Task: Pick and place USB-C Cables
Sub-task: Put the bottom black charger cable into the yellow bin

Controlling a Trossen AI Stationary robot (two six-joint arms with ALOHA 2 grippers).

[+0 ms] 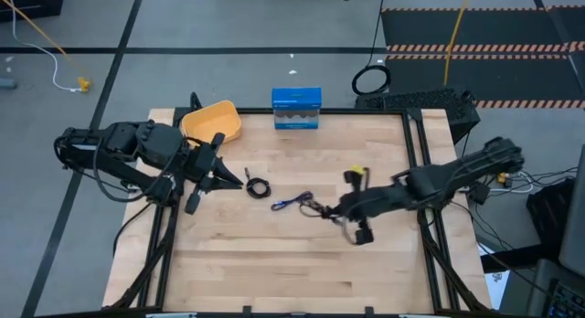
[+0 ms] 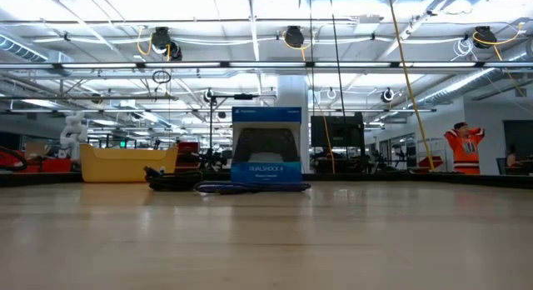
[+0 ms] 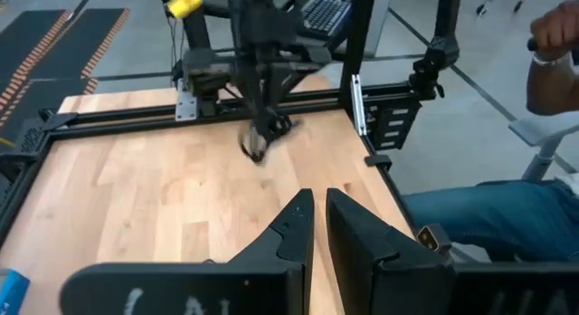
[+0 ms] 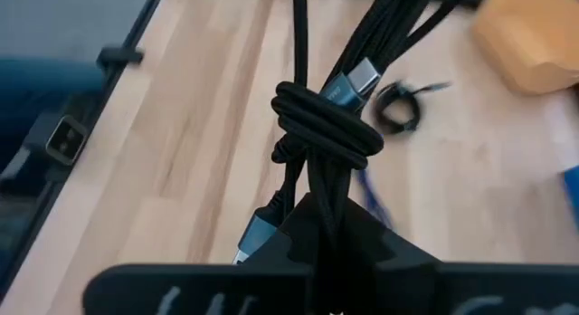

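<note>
Three cables: two lie on the table (image 1: 274,254), one is up in the right gripper (image 4: 312,226).
Held black cable (image 4: 327,125): a tied black bundle with silver plugs, pinched between the right gripper's closed fingers; only the right wrist view shows this grip plainly.
Right gripper from above: near the table's middle (image 1: 322,208), just beside the purple-blue cable (image 1: 291,204), the held bundle hard to make out there.
Loose black cable (image 1: 257,186): a small coil on the wood between the two arms, also seen in the right wrist view (image 4: 399,105).
Left gripper (image 1: 239,183): high above the table; its wrist view shows the fingers (image 3: 294,226) nearly together with a thin gap, holding nothing.
Yellow bin (image 1: 212,122): at the table's far left corner.
Blue box (image 1: 296,109): at the far edge; the low view alone shows its printed front (image 2: 266,148).
Person: blue-trousered legs (image 3: 488,214) beside the table, in both wrist views.
</note>
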